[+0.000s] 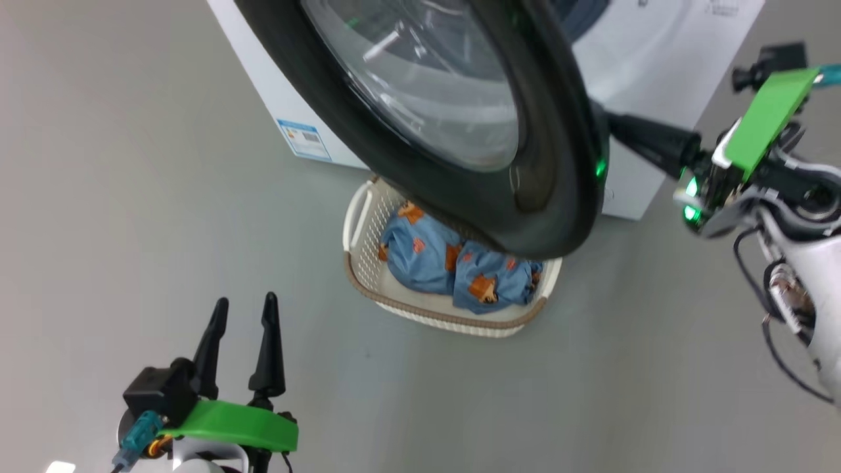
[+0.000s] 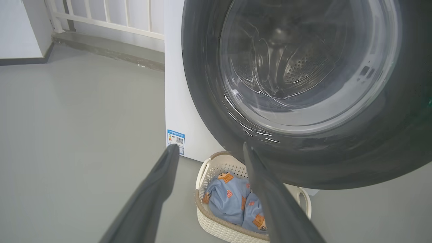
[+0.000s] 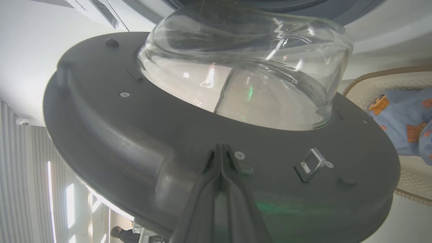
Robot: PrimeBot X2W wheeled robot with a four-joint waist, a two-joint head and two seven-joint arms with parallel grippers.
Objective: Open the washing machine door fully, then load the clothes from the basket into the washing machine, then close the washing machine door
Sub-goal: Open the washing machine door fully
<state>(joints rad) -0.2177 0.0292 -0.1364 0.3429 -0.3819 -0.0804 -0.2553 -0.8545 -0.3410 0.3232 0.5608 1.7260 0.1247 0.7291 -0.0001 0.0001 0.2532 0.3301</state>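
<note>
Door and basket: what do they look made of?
Door: dark ring, likely moulded plastic, glossy outside with reflections, matt inside with screws. Its window: clear glass by the look, see-through with sharp highlights. Basket: cream plastic, perforated walls; brown rim looks woven, perhaps moulded.

Long black tapered fingers [image 1: 269, 348], bright green wrist plates [image 1: 769, 121], white forearm shell [image 1: 822, 276], loose black cables [image 1: 782, 368].

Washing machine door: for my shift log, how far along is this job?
Done: the door stands partway open. In hand: the shut right gripper rests against its inner side, likely swinging it wider. To do: the clothes lie in the basket, left gripper open and empty; loading and closing remain.
</note>
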